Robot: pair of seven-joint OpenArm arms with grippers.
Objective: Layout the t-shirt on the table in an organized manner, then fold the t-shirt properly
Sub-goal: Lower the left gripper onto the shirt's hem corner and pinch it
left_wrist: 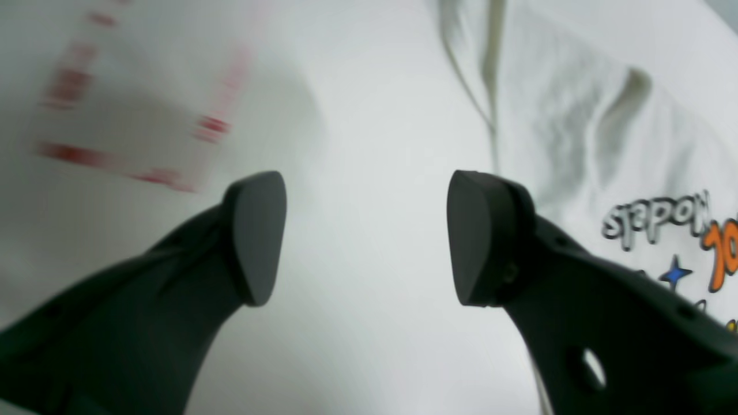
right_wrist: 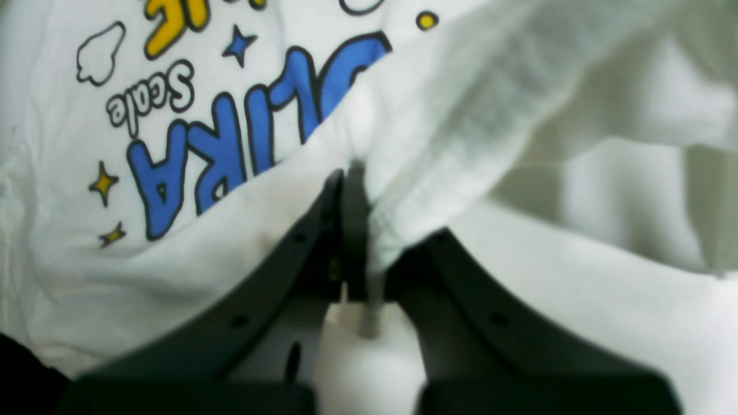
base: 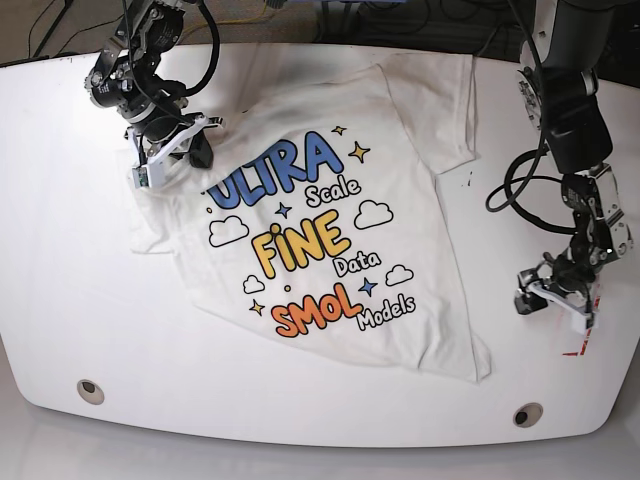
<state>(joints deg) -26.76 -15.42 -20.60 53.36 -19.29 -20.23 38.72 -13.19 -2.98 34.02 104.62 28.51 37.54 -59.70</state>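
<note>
The white t-shirt lies print side up and tilted on the table, with its left sleeve area bunched. My right gripper is at that bunched corner beside the blue "ULTRA". In the right wrist view this gripper is shut on a raised fold of the t-shirt. My left gripper hangs over bare table to the right of the shirt's hem. Its jaws stand wide open with nothing between them, and the t-shirt lies just off to one side.
A red dashed mark sits on the table beside the left gripper and shows blurred in the left wrist view. Two round grommet holes lie near the front edge. Both arms' cables hang at the back.
</note>
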